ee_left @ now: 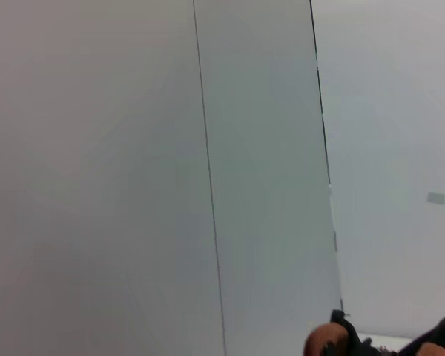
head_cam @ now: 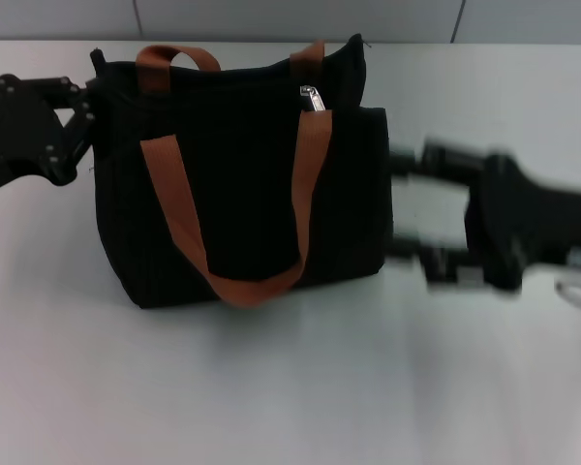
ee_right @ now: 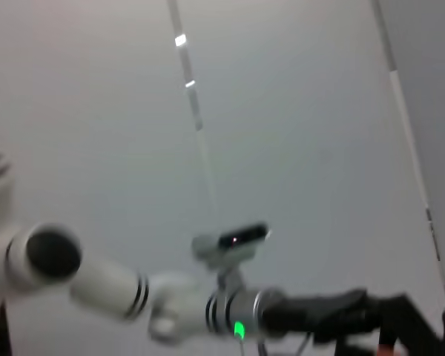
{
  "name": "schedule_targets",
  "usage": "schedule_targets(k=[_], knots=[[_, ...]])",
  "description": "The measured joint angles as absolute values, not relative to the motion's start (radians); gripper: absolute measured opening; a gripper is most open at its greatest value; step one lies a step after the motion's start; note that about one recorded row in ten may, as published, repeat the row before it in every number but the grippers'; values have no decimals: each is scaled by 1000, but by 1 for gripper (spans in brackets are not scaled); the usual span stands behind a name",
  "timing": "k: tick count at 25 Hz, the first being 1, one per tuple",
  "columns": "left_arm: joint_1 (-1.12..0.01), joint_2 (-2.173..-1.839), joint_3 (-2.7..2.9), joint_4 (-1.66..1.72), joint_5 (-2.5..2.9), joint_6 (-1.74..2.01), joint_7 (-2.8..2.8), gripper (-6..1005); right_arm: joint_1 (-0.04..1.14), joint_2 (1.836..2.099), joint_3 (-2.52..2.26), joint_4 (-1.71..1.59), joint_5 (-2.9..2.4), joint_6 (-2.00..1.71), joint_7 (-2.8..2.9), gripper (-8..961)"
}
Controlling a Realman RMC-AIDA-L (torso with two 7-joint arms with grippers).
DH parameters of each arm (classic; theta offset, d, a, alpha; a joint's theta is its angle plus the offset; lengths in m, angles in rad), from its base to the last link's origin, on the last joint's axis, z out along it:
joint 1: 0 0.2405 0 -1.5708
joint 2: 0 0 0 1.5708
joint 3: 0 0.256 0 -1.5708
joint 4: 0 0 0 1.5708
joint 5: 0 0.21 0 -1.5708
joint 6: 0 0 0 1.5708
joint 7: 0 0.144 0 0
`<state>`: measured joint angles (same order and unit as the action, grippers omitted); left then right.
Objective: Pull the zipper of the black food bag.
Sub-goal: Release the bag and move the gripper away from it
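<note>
Black food bag upright on the white table, rust-brown strap handles draped over its front, silver zipper at the top rim toward its right end, left gripper at the bag's upper left corner, fingers seemingly pinching the fabric, right gripper blurred just beside the bag's right side, fingers spread

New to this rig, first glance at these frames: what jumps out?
The black food bag stands in the middle of the white table, its rust-brown strap handles draped down the front. The silver zipper pull glints at the rim, toward the bag's right end. The left gripper sits at the bag's upper left corner, while the right gripper is just beside the bag's right side, blurred.
</note>
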<state>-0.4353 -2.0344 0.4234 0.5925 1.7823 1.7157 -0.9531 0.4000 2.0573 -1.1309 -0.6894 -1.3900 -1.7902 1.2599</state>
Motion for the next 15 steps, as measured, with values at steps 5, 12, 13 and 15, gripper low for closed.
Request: schedule_targets(k=[5,12,13,15], knots=[[-432,-2033,423,591,1805,1717,-988,67,367,2053,-1129,-573,-1511,-1809,994,759],[-429,-2029,428,594,1829,1719,-1051,69,340,2062,-1129,-512,-1591,-1779,879,818],[-429,-2028,429,599,1832,1720,-1064,69,340,2062,-1129,-506,-1591,-1774,872,818],[-429,-2025,427,617,1834,1721,-1112,69,342,2063,-1129,-502,-1591,-1764,868,818]])
